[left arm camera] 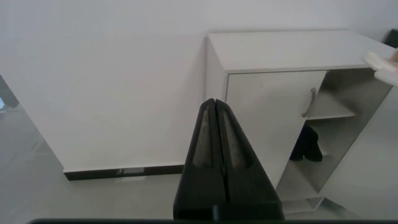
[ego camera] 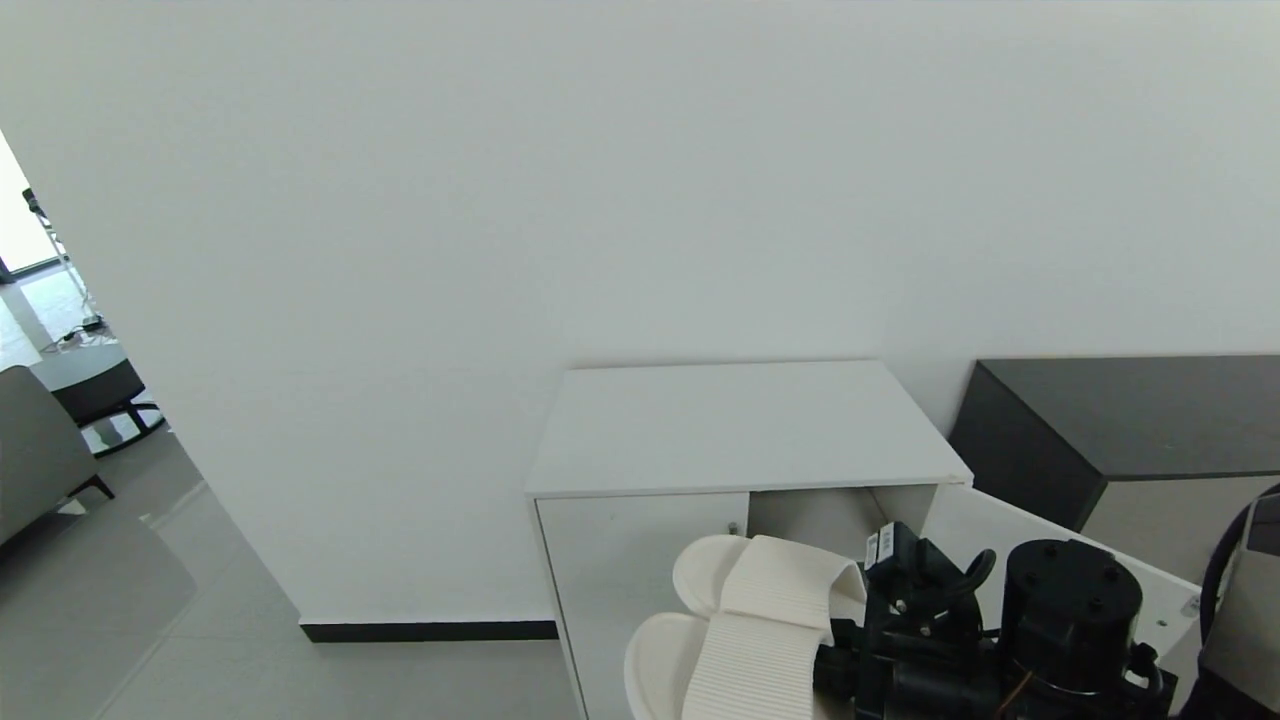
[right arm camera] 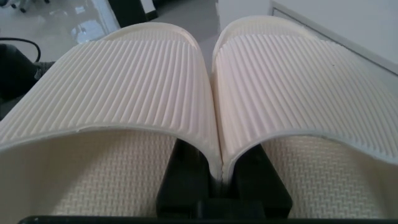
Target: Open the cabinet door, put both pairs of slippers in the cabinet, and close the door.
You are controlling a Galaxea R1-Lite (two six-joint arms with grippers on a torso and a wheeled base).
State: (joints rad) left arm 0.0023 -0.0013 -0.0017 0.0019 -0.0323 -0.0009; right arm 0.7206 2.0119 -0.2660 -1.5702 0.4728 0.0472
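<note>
Right gripper (right arm camera: 221,180) clamps the cream slippers (right arm camera: 124,87) by their inner edges. Left gripper (left arm camera: 216,143) is clenched empty; beyond its fingertips, the open cabinet (left arm camera: 273,124) shelters a dark shape (left arm camera: 308,146), perhaps slippers.

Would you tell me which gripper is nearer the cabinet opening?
Right. The right gripper, holding the slippers, is just before the opening; the left gripper, shut, hangs back, off toward the closed door.

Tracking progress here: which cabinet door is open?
The right door, swung out from the cabinet; the left door lies flush against the front, shut.
</note>
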